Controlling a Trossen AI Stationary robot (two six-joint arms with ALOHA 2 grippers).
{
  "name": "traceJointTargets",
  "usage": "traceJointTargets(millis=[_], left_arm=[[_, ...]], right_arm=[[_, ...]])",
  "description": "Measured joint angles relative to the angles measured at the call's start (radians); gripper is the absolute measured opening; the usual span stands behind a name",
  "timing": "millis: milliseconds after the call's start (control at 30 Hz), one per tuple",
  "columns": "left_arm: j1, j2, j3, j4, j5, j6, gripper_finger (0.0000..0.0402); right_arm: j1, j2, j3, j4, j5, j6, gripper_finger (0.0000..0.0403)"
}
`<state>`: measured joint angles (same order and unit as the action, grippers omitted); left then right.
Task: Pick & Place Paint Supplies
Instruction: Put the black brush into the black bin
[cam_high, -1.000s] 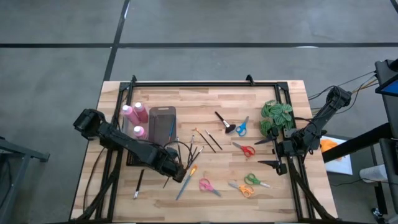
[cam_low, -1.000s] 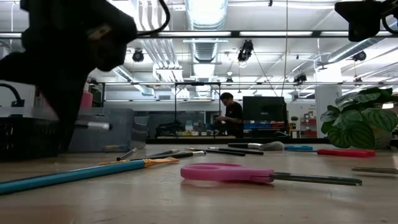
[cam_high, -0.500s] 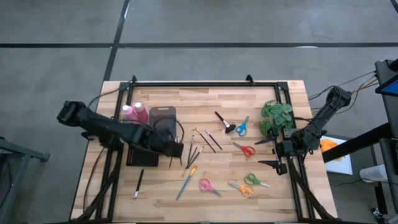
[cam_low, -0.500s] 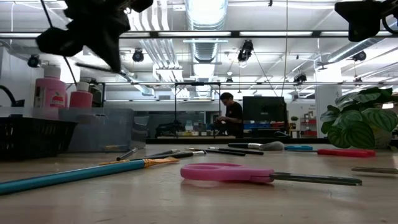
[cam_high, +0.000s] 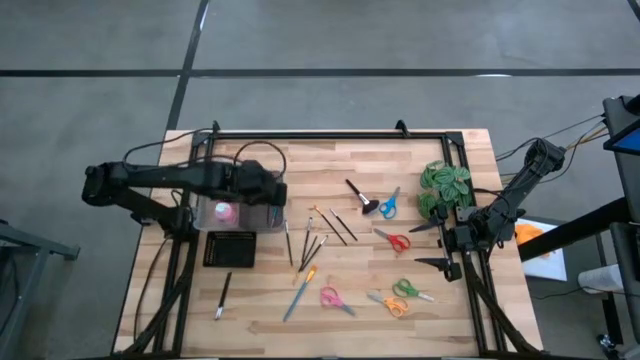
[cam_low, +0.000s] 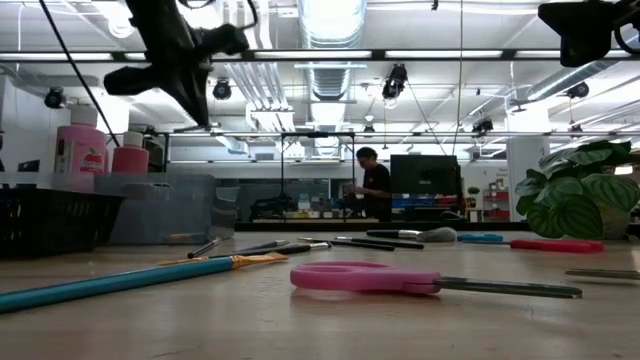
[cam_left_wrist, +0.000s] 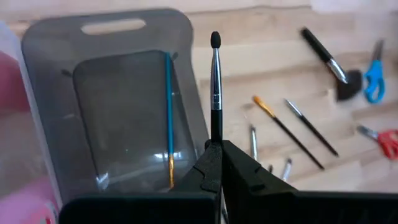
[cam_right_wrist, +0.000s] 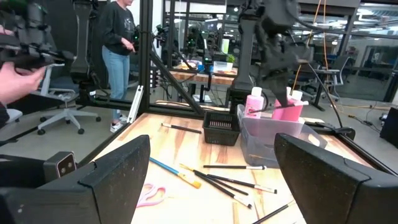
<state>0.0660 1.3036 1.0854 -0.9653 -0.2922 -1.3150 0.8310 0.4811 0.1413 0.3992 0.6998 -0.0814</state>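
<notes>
My left gripper (cam_left_wrist: 217, 163) is clamped on a thin black-handled paintbrush (cam_left_wrist: 215, 87), held above the clear grey plastic bin (cam_left_wrist: 50, 74). One blue-handled brush (cam_left_wrist: 168, 112) lies inside that bin. More thin brushes (cam_high: 318, 238) lie on the wooden table (cam_high: 450, 310) beside it. My right gripper (cam_high: 432, 245) waits wide open near the green plant (cam_high: 445, 187).

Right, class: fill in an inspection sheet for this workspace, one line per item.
Surface: wooden table, black rails along its edges.
Job's things: black paintbrush held above grey bin; blue brush inside bin; pink bottles; loose brushes.
Clutter: scissors, plant, black basket.
Grippers: left gripper shut on paintbrush; right gripper open, idle by the plant.
Cables: looping off left arm.
Surroundings: people beyond the table.
</notes>
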Motion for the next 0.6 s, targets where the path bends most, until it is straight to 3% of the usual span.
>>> traceJointTargets(millis=[600], left_arm=[[0.036,0.026,-0.185,0.121,0.065,-0.058,0.0003]], right_arm=[[0.0,0.0,0.0,0.0,0.0,0.0,0.0341]])
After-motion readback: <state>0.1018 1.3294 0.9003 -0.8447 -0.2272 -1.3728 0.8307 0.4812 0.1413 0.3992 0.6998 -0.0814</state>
